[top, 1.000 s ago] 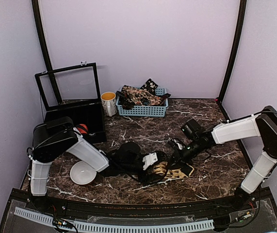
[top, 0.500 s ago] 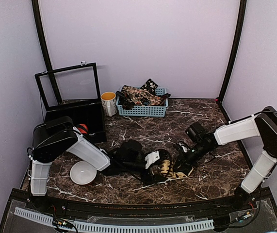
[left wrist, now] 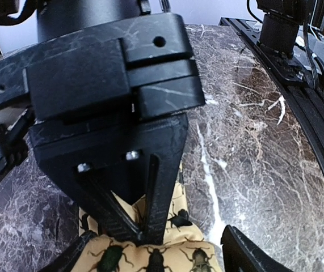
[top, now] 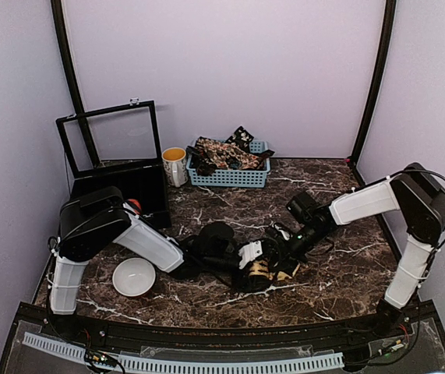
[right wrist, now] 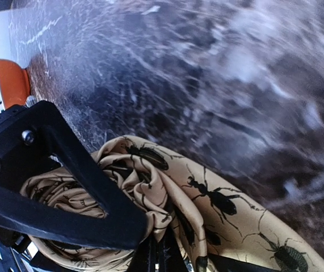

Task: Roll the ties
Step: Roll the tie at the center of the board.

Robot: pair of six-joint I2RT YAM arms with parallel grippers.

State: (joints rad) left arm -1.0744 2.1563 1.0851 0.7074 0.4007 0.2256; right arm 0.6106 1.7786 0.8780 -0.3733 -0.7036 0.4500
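A mustard-tan tie [top: 267, 270] printed with dark insects lies bunched and partly coiled on the marble table [top: 339, 273], between both grippers. My left gripper [top: 251, 260] is open at one part of it; in the left wrist view the fingers are apart with the tan fabric [left wrist: 156, 256] between them. My right gripper [top: 281, 250] presses in from the right and is shut on folds of the same tie [right wrist: 207, 207], with its fingertips [right wrist: 153, 246] buried in the cloth. Several dark patterned ties [top: 224, 153] lie piled in the pale blue basket [top: 230, 178] at the back.
A white bowl [top: 134, 276] sits at the front left by the left arm. A black case with an open glass lid [top: 117, 167] stands at the back left. A white mug [top: 174, 166] stands beside the basket.
My right gripper has moved left and slightly away, closer to the left gripper. The tie is bunched tighter between them. The left gripper has shifted slightly right.
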